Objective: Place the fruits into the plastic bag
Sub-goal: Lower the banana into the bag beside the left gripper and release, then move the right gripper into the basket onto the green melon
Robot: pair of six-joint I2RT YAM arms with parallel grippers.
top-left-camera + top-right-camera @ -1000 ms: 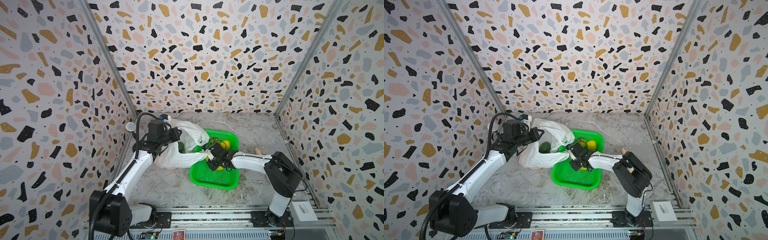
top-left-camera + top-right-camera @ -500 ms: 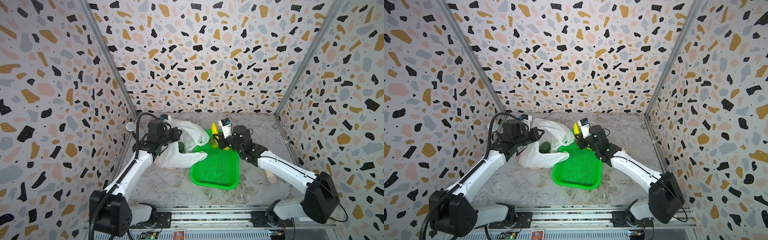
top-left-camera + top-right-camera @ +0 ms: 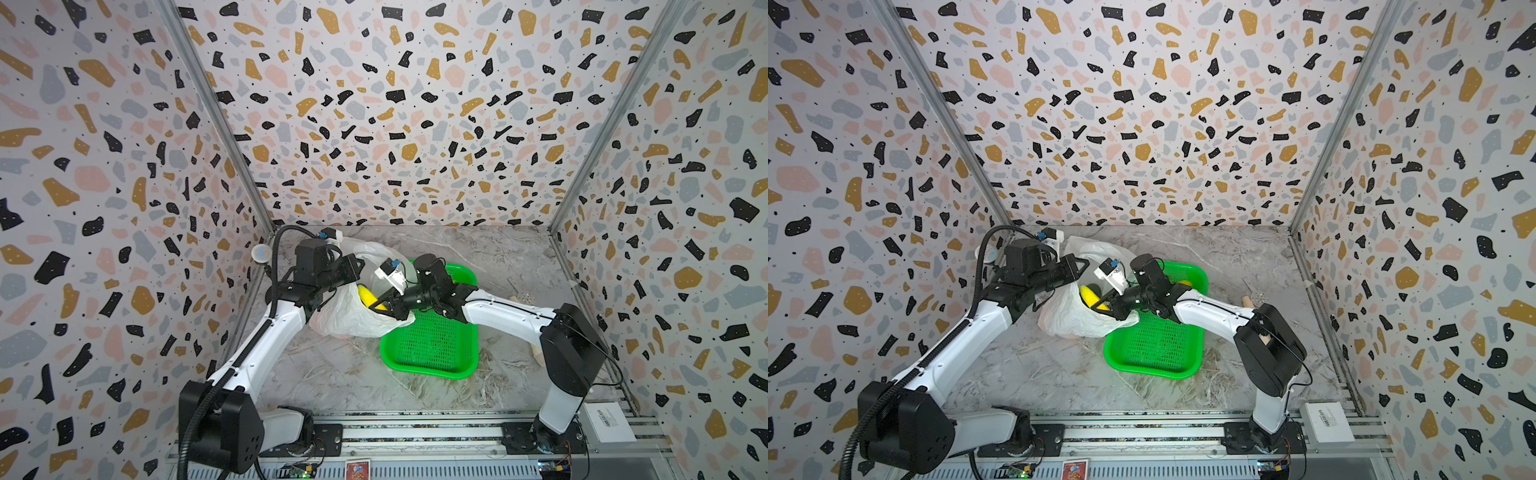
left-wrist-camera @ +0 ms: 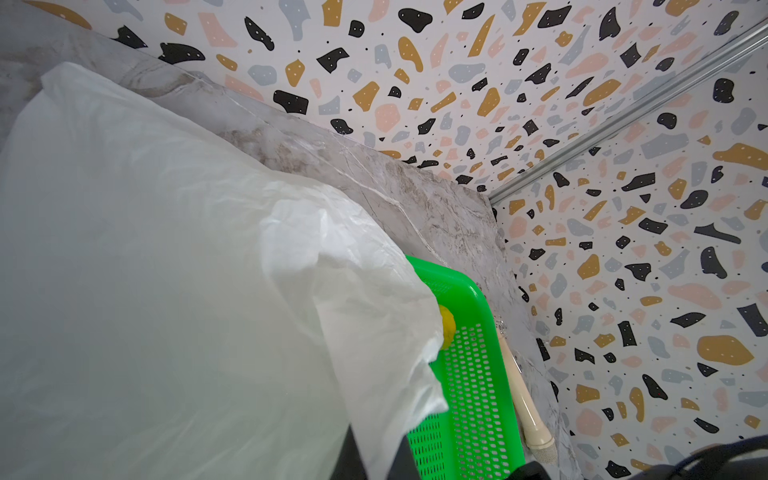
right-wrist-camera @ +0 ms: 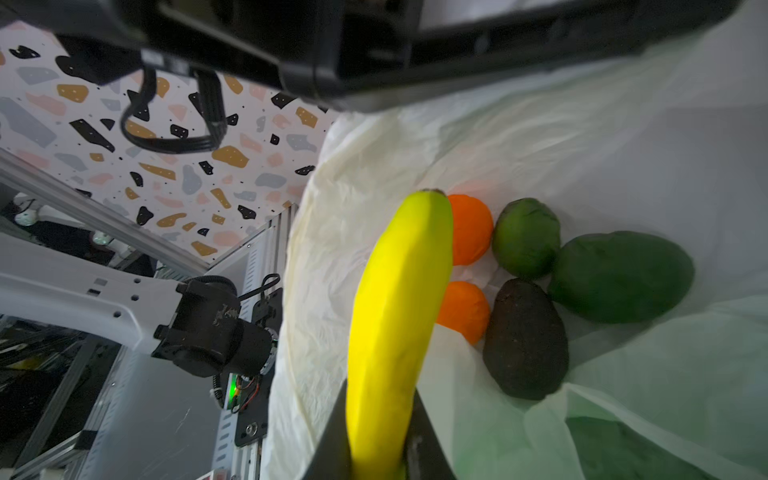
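- Plastic bag [image 3: 349, 322] overlaps the green tray [image 3: 432, 353] at one edge, mouth held up.
- Left gripper [image 3: 358, 266] holds its rim open.
- Right gripper [image 3: 381, 304] clamps the banana [image 5: 399, 299] at the mouth.
- Oranges [image 5: 469, 235] and avocados [image 5: 525, 336] lie inside; the lemon [image 4: 446, 326] sits in the tray.

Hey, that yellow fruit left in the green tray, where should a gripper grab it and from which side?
Come straight down from above and pinch the yellow fruit across its rounded middle. It sits by the green tray's rim, half hidden behind the plastic bag, so sideways approaches look blocked; only its top seems free.
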